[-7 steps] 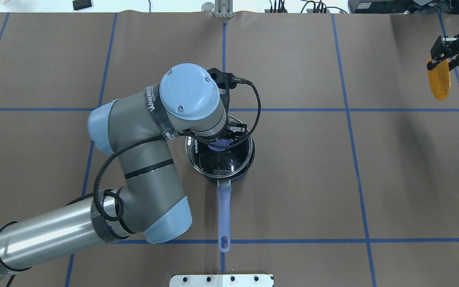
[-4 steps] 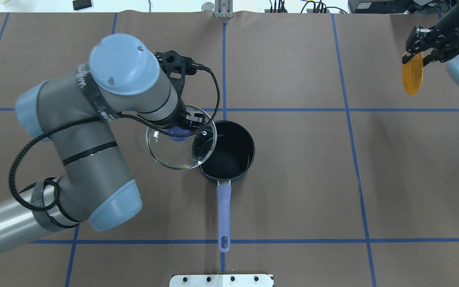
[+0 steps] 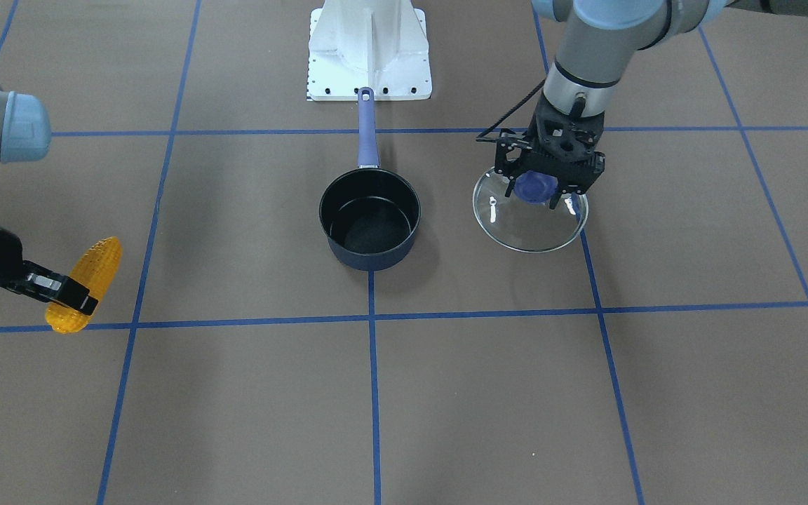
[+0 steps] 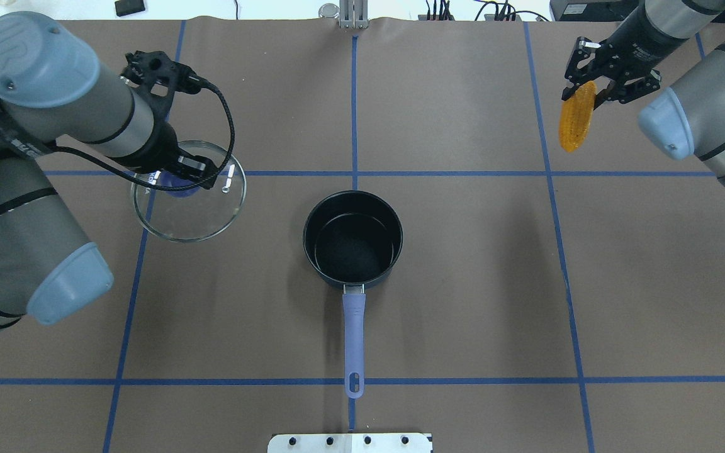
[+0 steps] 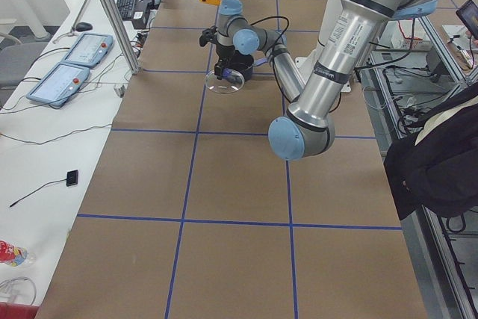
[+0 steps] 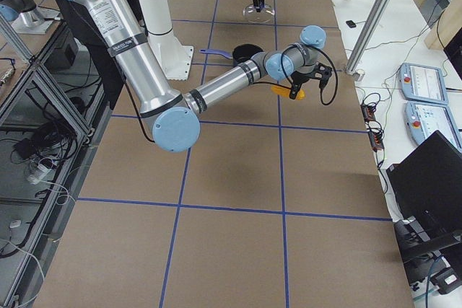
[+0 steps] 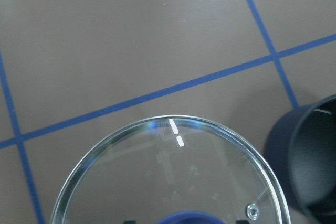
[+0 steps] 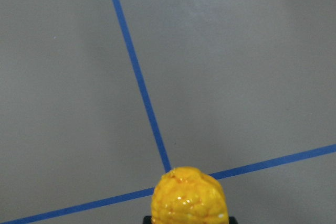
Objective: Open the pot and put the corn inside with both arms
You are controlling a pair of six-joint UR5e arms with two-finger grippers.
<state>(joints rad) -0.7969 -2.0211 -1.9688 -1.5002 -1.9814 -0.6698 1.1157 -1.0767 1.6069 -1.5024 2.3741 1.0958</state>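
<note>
The dark navy pot stands open at the table's middle, its lavender handle pointing at the robot; it is empty, as the front view shows. My left gripper is shut on the blue knob of the glass lid and holds it left of the pot, apart from it; the lid also shows in the front view and the left wrist view. My right gripper is shut on the top end of the yellow-orange corn, hanging at the far right; the corn also shows in the front view.
The white base plate lies at the near edge behind the pot's handle. Blue tape lines cross the brown table cover. Cables and small devices sit beyond the far edge.
My left arm has lifted the lid off the pot and carried it to the left, leaving the pot open. My right gripper has moved left with the corn.
</note>
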